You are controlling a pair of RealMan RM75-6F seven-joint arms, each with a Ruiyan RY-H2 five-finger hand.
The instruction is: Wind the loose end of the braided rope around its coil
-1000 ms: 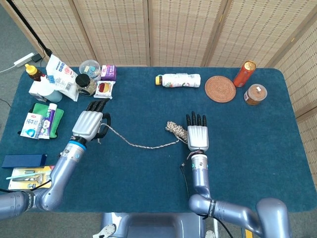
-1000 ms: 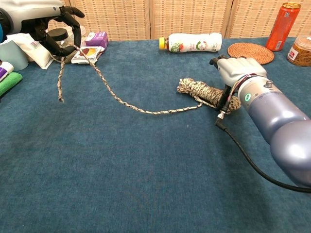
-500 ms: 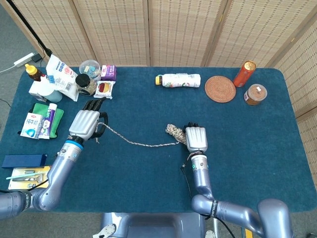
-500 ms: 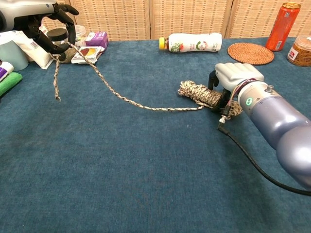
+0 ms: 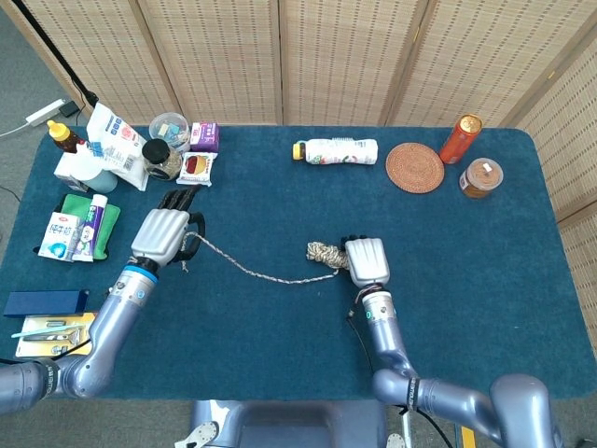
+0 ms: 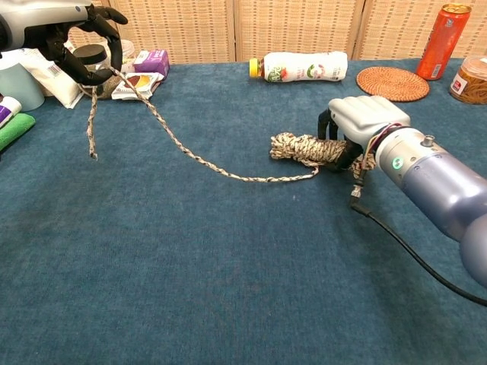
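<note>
The braided rope's coil (image 5: 324, 253) (image 6: 301, 148) lies mid-table, beige with dark flecks. My right hand (image 5: 366, 260) (image 6: 359, 122) grips its right end, fingers curled over it. From the coil the loose strand (image 5: 256, 271) (image 6: 190, 157) runs left across the cloth and rises to my left hand (image 5: 164, 233) (image 6: 72, 34). That hand holds the strand above the table, and the short tail (image 6: 92, 125) hangs down from it.
A white bottle (image 5: 338, 150) lies at the back centre, beside a woven coaster (image 5: 414, 167), a red can (image 5: 460, 138) and a jar (image 5: 480, 177). Snack packets, jars and boxes (image 5: 121, 149) crowd the back left. A black cable (image 6: 411, 258) trails from my right wrist.
My right hand closed its fingers over the coil and drew it slightly left and nearer. The left hand kept the strand raised with hardly any shift.
</note>
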